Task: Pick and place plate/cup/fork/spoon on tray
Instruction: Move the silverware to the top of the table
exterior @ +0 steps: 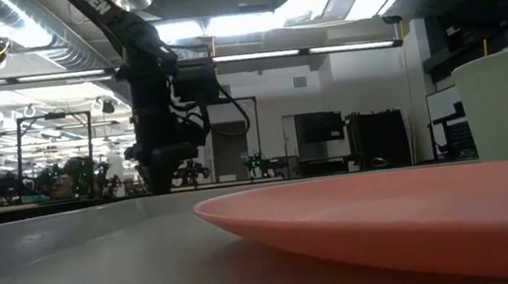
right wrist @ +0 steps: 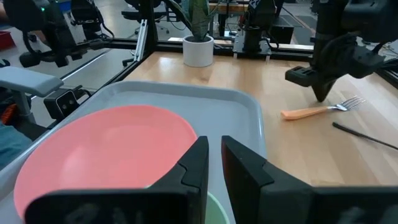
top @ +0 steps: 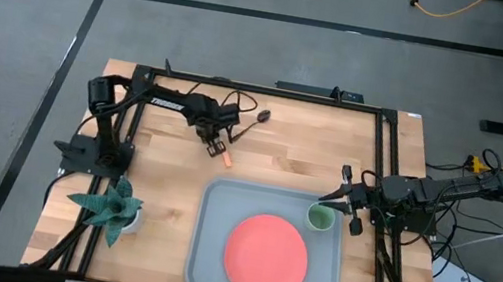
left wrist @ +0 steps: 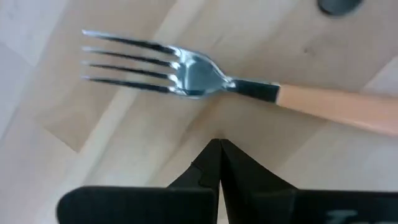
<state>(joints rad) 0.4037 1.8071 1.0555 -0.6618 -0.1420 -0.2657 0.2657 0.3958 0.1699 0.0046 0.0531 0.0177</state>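
Hovering my left hand (left wrist: 219, 144), fingers pressed together, over fork (left wrist: 249, 81) lying flat on table (top: 279, 156) beyond tray (top: 208, 256). Fork likely light, stiff, slippery; judging orange handle best hold. My right hand (right wrist: 213, 146), nearly closed, waiting over cup (top: 321, 217) in tray.

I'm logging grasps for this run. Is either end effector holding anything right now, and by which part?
Nothing is held. The left end effector is shut just above the fork, which lies on the table. The right end effector hangs by the cup, nearly closed on nothing.
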